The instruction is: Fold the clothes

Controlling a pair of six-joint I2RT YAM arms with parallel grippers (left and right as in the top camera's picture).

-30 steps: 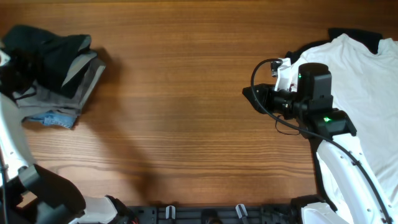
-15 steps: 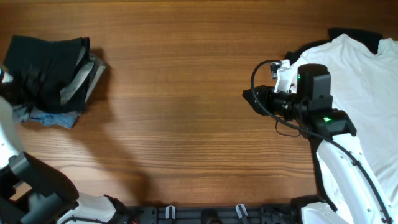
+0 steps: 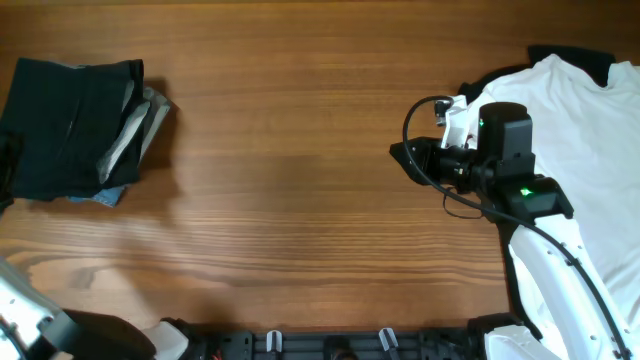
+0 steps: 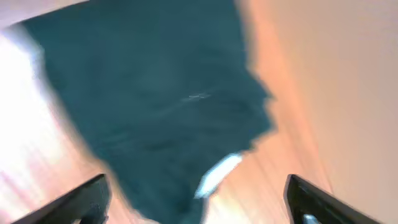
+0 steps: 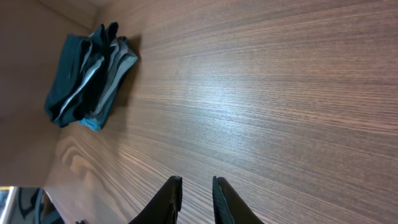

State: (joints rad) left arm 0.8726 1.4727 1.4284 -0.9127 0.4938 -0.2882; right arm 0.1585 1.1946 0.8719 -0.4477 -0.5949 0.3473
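Observation:
A folded black garment (image 3: 70,125) lies flat on top of a small stack at the table's left end, with grey cloth (image 3: 140,125) and a blue scrap (image 3: 105,197) showing beneath it. The left wrist view is blurred: the black garment (image 4: 168,93) covers its middle, and my left gripper (image 4: 199,202) is open wide above it, holding nothing. A white T-shirt (image 3: 590,140) is spread at the right end. My right gripper (image 3: 400,155) hovers left of the white T-shirt, its jaws a narrow gap apart and empty. From the right wrist the stack (image 5: 87,74) shows far off, beyond my right gripper (image 5: 196,186).
A black edge of fabric (image 3: 570,55) peeks out above the white T-shirt. Bare wooden table (image 3: 290,180) runs between the stack and the right arm (image 3: 540,250). My left arm (image 3: 40,325) sits at the lower left corner.
My left gripper has opened and let go of the black garment, then pulled back toward the left edge. The garment now lies flat and squared on the stack. The right arm is still.

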